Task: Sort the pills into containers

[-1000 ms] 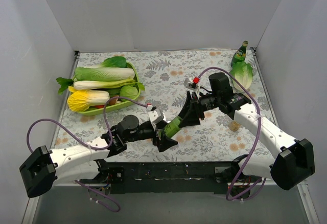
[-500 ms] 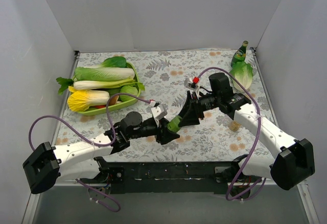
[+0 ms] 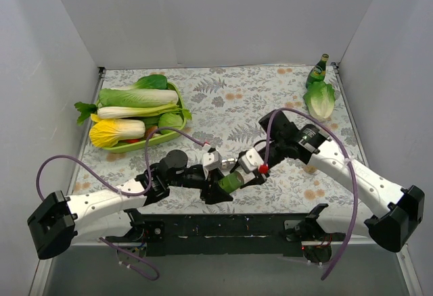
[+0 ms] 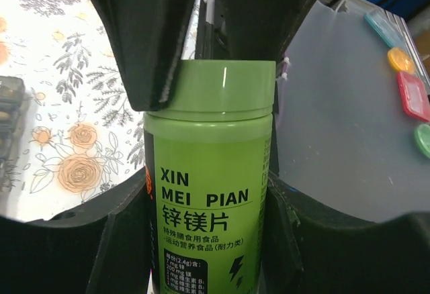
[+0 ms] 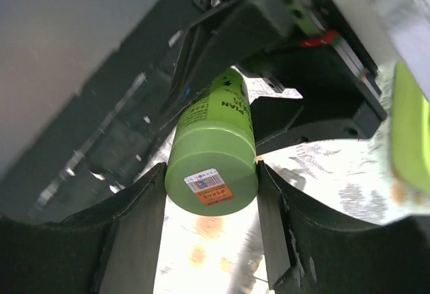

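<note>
Two robot arms meet over the near middle of the floral-clothed table [image 3: 223,100], sharing a green pill bottle [image 3: 230,182] held clear of the cloth. Compared with a second ago, the right arm has dropped and rolled its wrist over, so the red fitting that stood high above the gripper now sits low beside the bottle. The bottle and both grippers have shifted a little toward the near edge, and less of the bottle shows between the fingers. The bottle's long axis runs diagonally in the overhead view, from near-left to far-right. Its base end is buried in the left gripper [image 4: 208,180] and its cap end points toward the right gripper [image 5: 211,173]. The left gripper's fingers press on either side of the labelled body, clamped on it. The right gripper's fingers close in on the two sides of the cap, whose stickered flat end faces the right wrist camera. A grey strip of containers [image 4: 9,116] lies on the cloth at the left edge of the left wrist view, cut off by the frame and apart from the bottle. At the back left a green tray [image 3: 180,101] holds cabbages, and a tall green glass bottle [image 3: 316,71] stands in the far right corner.
</note>
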Available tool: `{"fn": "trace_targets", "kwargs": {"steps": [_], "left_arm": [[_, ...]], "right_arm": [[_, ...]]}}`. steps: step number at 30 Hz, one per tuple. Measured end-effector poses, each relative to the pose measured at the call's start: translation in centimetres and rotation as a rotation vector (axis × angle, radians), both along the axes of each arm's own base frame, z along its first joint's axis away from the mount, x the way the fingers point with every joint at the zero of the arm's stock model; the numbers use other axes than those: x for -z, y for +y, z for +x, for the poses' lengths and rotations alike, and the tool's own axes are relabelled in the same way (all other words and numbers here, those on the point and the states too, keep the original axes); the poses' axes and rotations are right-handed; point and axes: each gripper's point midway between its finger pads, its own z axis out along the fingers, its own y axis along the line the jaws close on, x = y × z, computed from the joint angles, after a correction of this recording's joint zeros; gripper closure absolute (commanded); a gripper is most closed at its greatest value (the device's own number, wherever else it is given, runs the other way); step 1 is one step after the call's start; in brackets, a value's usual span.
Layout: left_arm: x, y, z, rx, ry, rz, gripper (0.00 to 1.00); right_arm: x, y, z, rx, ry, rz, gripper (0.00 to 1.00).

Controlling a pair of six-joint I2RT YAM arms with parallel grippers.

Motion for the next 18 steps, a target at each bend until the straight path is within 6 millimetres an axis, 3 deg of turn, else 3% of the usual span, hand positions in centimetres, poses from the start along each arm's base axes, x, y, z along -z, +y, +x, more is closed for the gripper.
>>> {"fn": "trace_targets", "kwargs": {"steps": [3, 4, 6, 7, 10, 18], "left_arm": [[0.9, 0.1, -0.5, 0.034, 0.020, 0.023, 1.00], [1.0, 0.2, -0.6, 0.036, 0.017, 0.026, 1.00], [1.0, 0.3, -0.5, 0.035, 0.002, 0.021, 1.00], [0.8, 0.3, -0.5, 0.036, -0.013, 0.014, 1.00], [0.3, 0.5, -0.1, 0.018, -0.052, 0.001, 1.00], [0.6, 1.5, 1.3, -0.067, -0.119, 0.034, 1.00]], "right_arm": [[0.9, -0.2, -0.2, -0.071, -0.195, 0.033, 0.70], [1.1, -0.3, -0.1, -0.076, -0.253, 0.054, 0.56], [1.2, -0.4, -0.1, -0.075, -0.334, 0.100, 0.38], [1.0, -0.4, -0.2, -0.074, -0.358, 0.125, 0.23], [0.7, -0.3, -0.3, -0.039, -0.320, 0.125, 0.06], [0.3, -0.2, -0.5, 0.184, 0.106, -0.006, 0.03]]}}
